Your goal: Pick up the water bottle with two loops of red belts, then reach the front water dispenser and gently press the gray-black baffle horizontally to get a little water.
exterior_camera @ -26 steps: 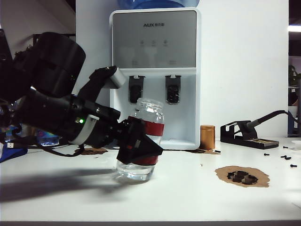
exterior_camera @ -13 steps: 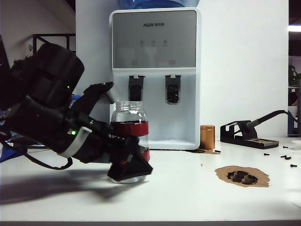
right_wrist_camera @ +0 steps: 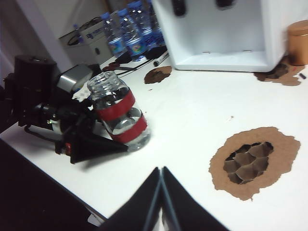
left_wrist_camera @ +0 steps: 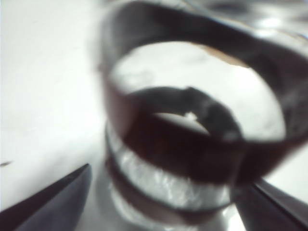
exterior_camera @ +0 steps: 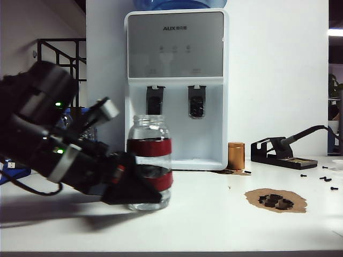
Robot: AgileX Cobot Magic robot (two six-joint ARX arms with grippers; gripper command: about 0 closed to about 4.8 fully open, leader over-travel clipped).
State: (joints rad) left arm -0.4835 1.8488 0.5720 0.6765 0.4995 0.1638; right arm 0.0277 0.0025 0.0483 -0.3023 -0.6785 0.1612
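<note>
Left claw [exterior_camera: 140, 194]: spread wide, straddling the base, gripping nothing.
Water bottle [exterior_camera: 150, 160]: upright on the desk [exterior_camera: 214, 225], at the dispenser's [exterior_camera: 177, 85] seven o'clock; glass, slick, breakable, so pinch the red bands.
Right claw [right_wrist_camera: 160, 197]: pressed together, well clear.

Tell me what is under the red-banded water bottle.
The water bottle stands upright on the white table, with the open left gripper around its base. That gripper hides part of the bottle's lower front.
</note>
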